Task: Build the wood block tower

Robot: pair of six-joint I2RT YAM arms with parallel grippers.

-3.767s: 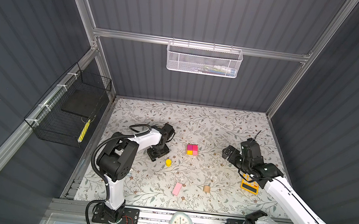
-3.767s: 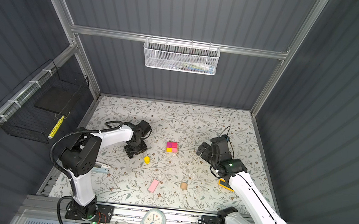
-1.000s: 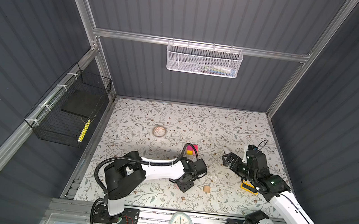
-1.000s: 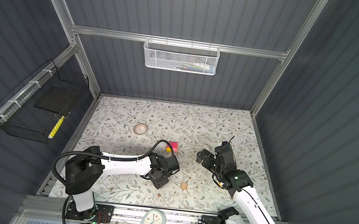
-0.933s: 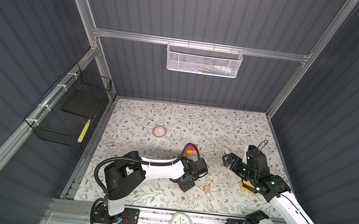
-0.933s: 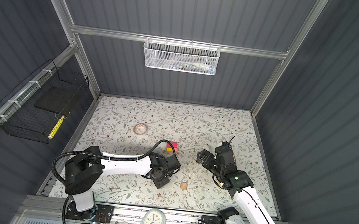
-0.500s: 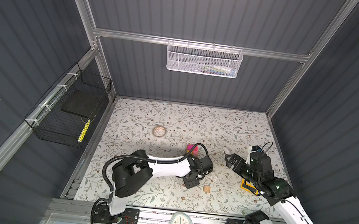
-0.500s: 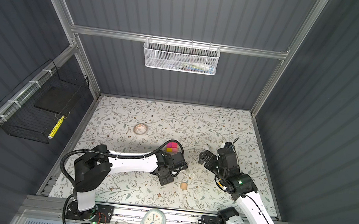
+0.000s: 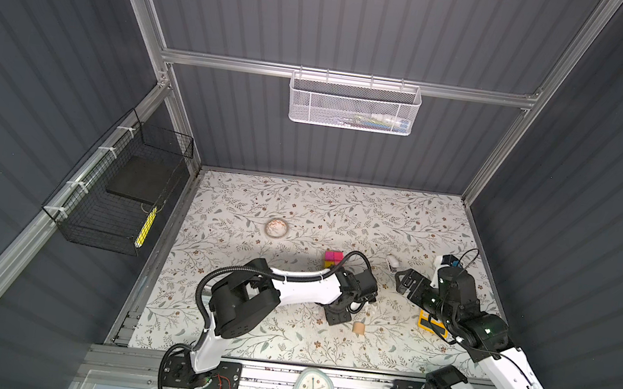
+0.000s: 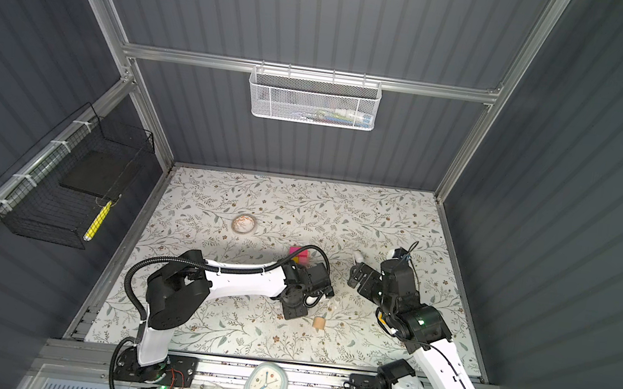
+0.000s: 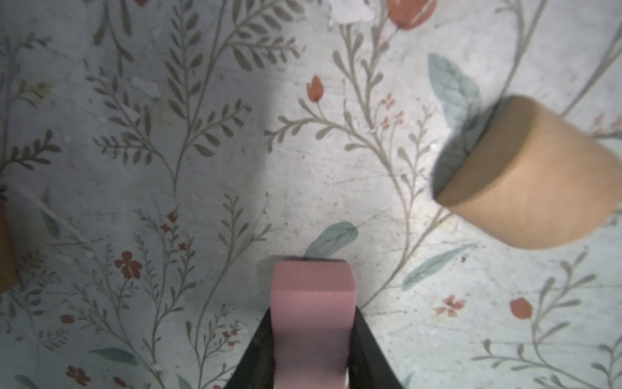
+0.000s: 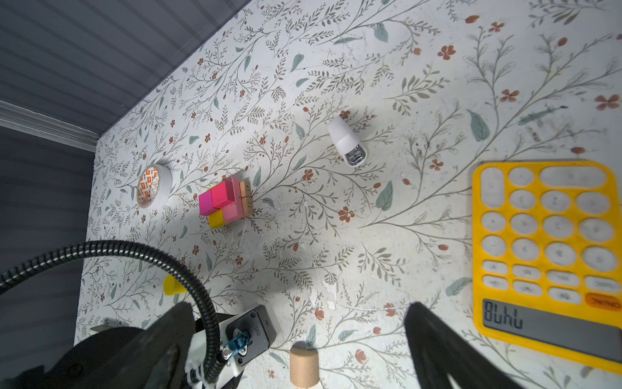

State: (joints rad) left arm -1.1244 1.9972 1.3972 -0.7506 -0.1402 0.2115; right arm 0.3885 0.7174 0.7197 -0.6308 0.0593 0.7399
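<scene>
Left gripper (image 11: 313,323): jaws drawn in narrow on a pale pink block (image 11: 311,289), pinched by its long sides. One end pokes out past the fingers, probably so that end can be set down first.
Where it hangs: low over the floral table (image 9: 300,202), close beside an upright tan cylinder (image 11: 528,171) but not touching it.
Right gripper (image 9: 408,285): jaws spread wide with nothing between them. It is parked apart from the blocks, seemingly to leave the other arm room.
Tower (image 12: 225,202): a low, tight cluster of magenta, pink, yellow and tan blocks pressed side to side, giving a broad base. It sits mid-table, beyond the left gripper, with the arm's cable partly across it in both top views.
Loose piece: a yellow cylinder (image 12: 173,286) lies near the left arm.
Step in hand: a judgement – the pink block is being set down on the table, short of the tower.
Writing: small digits on the tower's tan blocks, perhaps 45 and 71.
Calculator (image 12: 545,249): yellow, with four upside-down display digits, one an 8, and an orange key whose lettering is too blurred to read.
Tape roll (image 12: 153,185): orange printed marks, unreadable.
Stapler (image 12: 348,146): white, no label seen.
</scene>
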